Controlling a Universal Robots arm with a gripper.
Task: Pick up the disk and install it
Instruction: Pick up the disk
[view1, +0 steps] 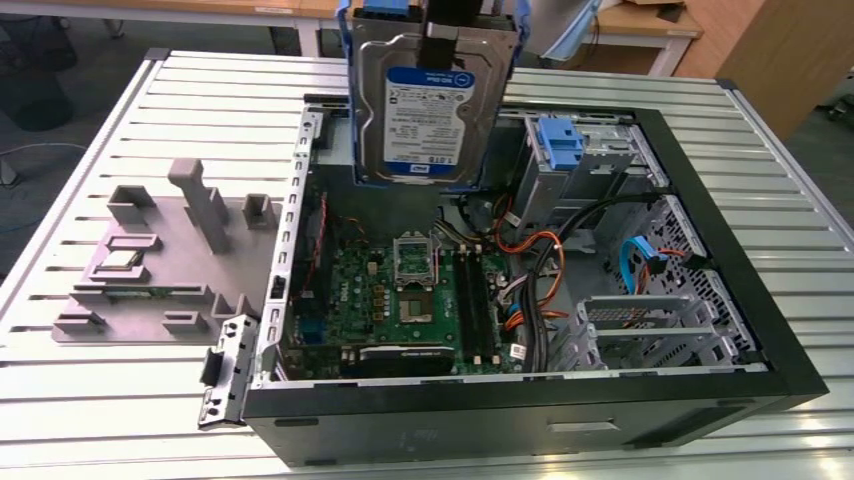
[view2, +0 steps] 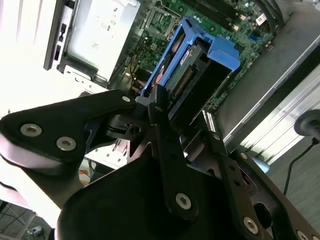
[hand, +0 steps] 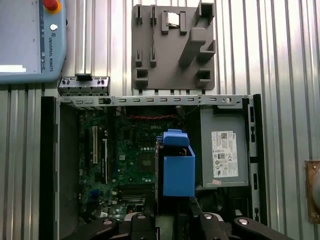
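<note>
The disk (view1: 430, 110) hangs upright in the air above the far side of the open computer case (view1: 767, 345). Its silver face with the white-and-blue label is turned toward the exterior camera, and a blue carrier frame runs along its edges. My gripper (view1: 447, 40) is shut on its upper end. In the second wrist view the disk (view2: 186, 67) reaches from the gripper (view2: 167, 107) toward the motherboard. In the first wrist view the disk (hand: 177, 167) is seen end-on, blue frame foremost, over the case interior beside the grey metal box (hand: 225, 150).
The case lies on its side on a slatted metal table (view1: 120, 420), with the green motherboard (view1: 400, 300) and cables exposed. A blue bracket (view1: 561, 145) sits in the drive cage at the exterior view's right. A grey fixture plate (view1: 160, 260) lies at its left. A teach pendant (hand: 30, 40) rests on the table.
</note>
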